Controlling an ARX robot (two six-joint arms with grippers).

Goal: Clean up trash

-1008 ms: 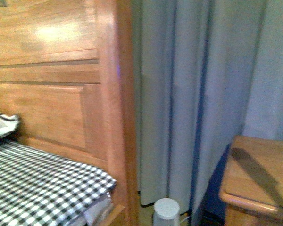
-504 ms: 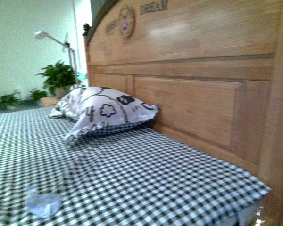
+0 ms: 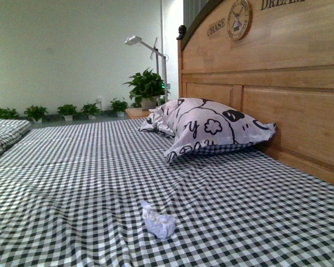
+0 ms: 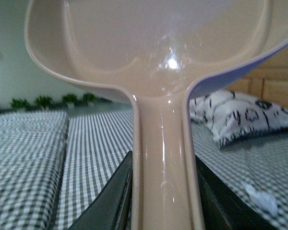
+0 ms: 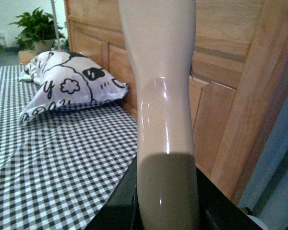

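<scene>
The trash (image 3: pixel 159 222), a small crumpled white paper wad, lies on the checked bedsheet (image 3: pixel 72 183) near the front in the front view. It also shows at the edge of the left wrist view as the trash (image 4: pixel 261 199). My left gripper (image 4: pixel 163 201) is shut on the handle of the beige dustpan (image 4: pixel 158 52), whose scoop fills the view. My right gripper (image 5: pixel 165 206) is shut on the pale brush handle (image 5: pixel 161 81), beside the headboard. Neither arm appears in the front view.
A white pillow with black doodles (image 3: pixel 209 129) leans by the wooden headboard (image 3: pixel 289 83). Potted plants (image 3: pixel 147 86) and a white lamp (image 3: pixel 142 43) stand beyond the bed. A grey-blue curtain (image 5: pixel 278 172) hangs past the headboard's end.
The front view has swung left, from the curtain and nightstand past the headboard's end onto the bed. The pillow and the paper wad have come into view.
</scene>
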